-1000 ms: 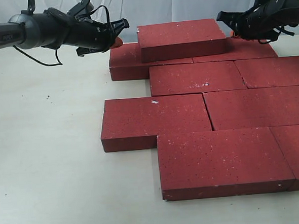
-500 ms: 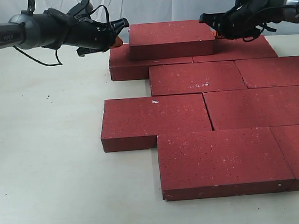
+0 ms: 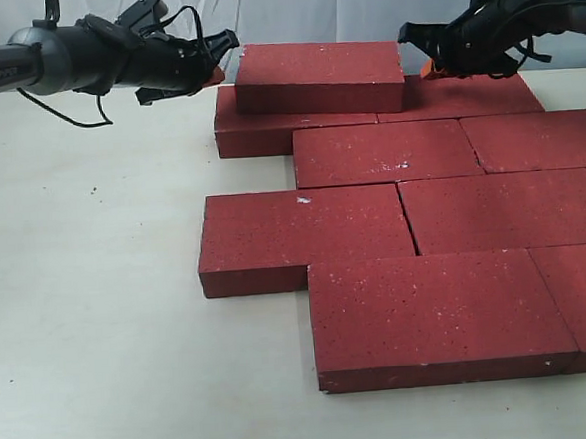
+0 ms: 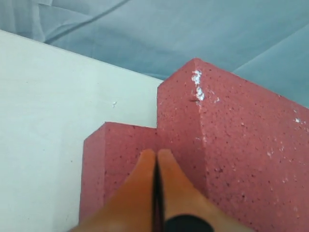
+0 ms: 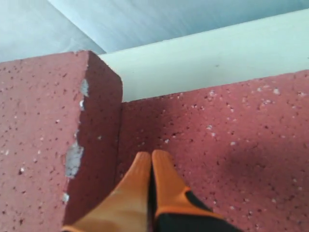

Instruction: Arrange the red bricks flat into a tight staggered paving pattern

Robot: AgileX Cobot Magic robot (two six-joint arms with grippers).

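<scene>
On the left we see the widest open room: bare desk (image 3: 88,292) runs up to the stepped left edge of the red bricks (image 3: 403,223), which lie flat in four staggered rows, while the pattern's right side runs out of the exterior view. The left arm reaches in level from the left, and the left end effector (image 3: 219,75) (image 4: 157,157) has its orange fingertips pressed together on nothing, over the exposed strip of the back row. It sits just beside the left end of the top brick (image 3: 319,74), which lies flat across the back row, slightly skewed; we cannot tell whether they touch. At that brick's chipped right end, the right end effector (image 3: 426,67) (image 5: 150,159) is likewise closed and empty, its arm slanting down from the right.
</scene>
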